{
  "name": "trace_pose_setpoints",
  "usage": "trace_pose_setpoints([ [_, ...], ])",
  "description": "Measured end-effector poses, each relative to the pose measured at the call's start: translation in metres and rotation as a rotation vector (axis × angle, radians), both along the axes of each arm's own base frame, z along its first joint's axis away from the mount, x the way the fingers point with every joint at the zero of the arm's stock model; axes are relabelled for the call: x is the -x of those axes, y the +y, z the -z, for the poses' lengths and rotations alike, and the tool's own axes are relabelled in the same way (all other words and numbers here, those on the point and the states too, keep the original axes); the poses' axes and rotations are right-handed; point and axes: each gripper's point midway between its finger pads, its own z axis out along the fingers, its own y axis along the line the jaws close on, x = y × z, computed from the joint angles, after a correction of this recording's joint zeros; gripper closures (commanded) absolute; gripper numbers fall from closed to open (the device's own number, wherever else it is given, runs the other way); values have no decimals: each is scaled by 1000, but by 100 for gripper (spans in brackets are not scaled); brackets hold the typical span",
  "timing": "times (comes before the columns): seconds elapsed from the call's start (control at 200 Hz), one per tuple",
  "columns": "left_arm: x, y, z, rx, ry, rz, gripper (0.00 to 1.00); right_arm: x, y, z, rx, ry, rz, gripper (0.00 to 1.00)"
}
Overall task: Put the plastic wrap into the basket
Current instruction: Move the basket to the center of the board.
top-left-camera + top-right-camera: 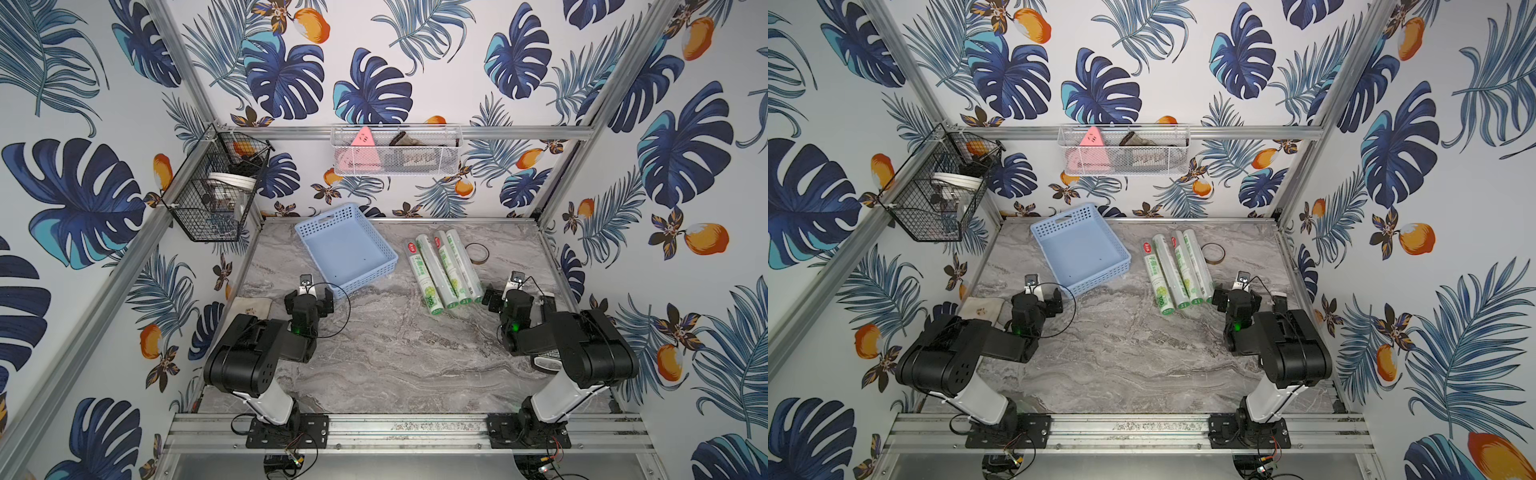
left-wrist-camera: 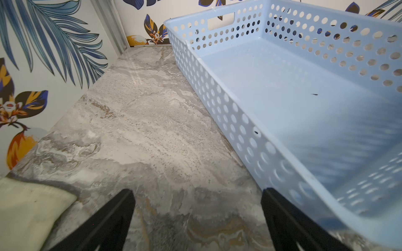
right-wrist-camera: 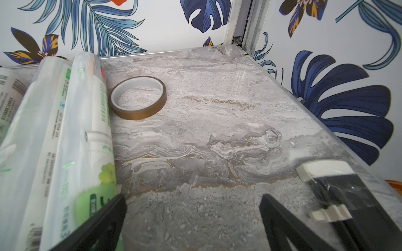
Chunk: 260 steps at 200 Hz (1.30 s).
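Observation:
Several plastic wrap rolls (image 1: 444,270) (image 1: 1177,270) lie side by side on the marble table, red marks at the far ends, green "300" ends nearest me. The light-blue basket (image 1: 349,253) (image 1: 1081,249) sits to their left with nothing in it. My left gripper (image 1: 309,293) (image 2: 196,191) is open over bare table, one finger beside the near corner of the basket (image 2: 304,97). My right gripper (image 1: 517,293) (image 3: 193,195) is open and holds nothing. It is just right of the near ends of the rolls (image 3: 65,130), with one finger next to the outermost roll.
A brown tape ring (image 1: 477,253) (image 3: 138,97) lies right of the rolls' far ends. A cream cloth (image 1: 251,307) (image 2: 26,208) lies left of the left gripper. A small black-and-white device (image 3: 326,180) sits by the right gripper. A black wire basket (image 1: 216,183) and a white mesh basket (image 1: 395,151) hang on the walls.

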Motion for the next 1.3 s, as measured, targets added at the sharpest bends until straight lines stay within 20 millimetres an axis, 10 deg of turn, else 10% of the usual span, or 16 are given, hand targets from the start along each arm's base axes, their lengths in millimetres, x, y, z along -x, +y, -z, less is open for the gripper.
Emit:
trace_pose_setpoints([
  [0.405,14,5,-12,18,-88,-31,1,18,6,0,2,-34,-42,0],
  [0.741,20,5,-18,23,-122,-21,1,9,4,-89,-35,-163,-17,0],
  [1.046,9,16,-114,95,-253,-117,1,19,11,-109,-102,-47,-40,0],
  [1.301,-10,37,-119,305,-12,-340,1,13,33,-136,-283,61,-82,0],
])
